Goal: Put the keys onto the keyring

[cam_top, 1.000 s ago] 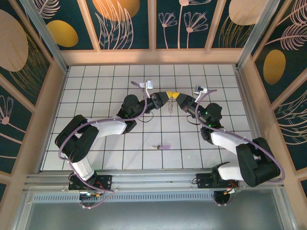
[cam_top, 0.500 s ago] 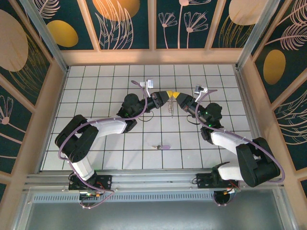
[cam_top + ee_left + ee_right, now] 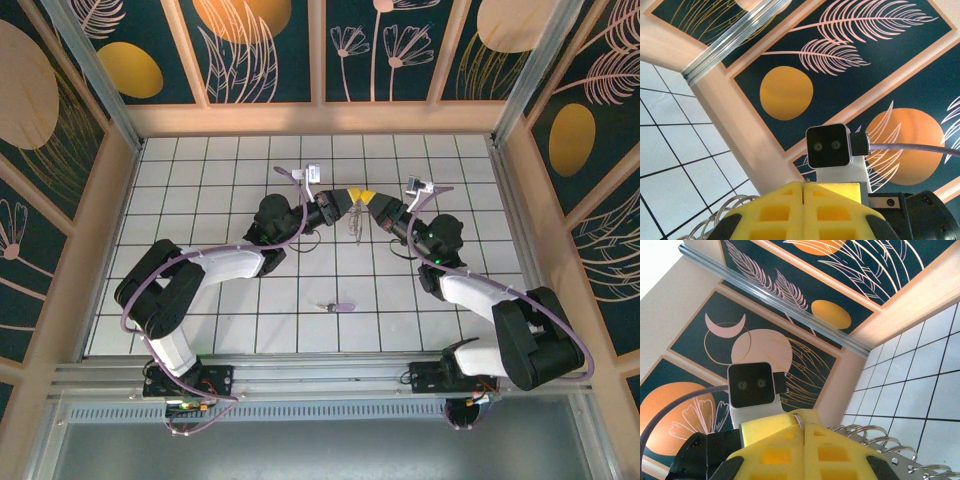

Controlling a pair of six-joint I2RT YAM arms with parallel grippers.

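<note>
Left pincer (image 3: 350,203) and right pincer (image 3: 368,204) were both pinched tight on the silvery metal keyring (image 3: 355,224), small lilac-headed key (image 3: 340,307) lay loose on the tiled counter (image 3: 200,170).

Matt yellow foam pads (image 3: 790,197), thin metal keyring (image 3: 804,190), glossy white tiled table (image 3: 200,180)

From above the keyring (image 3: 354,222) was too small to tell its bits apart, and in both wrist views its metal loops showed beside yellow pads (image 3: 775,212) cut off by the bottom edge.
</note>
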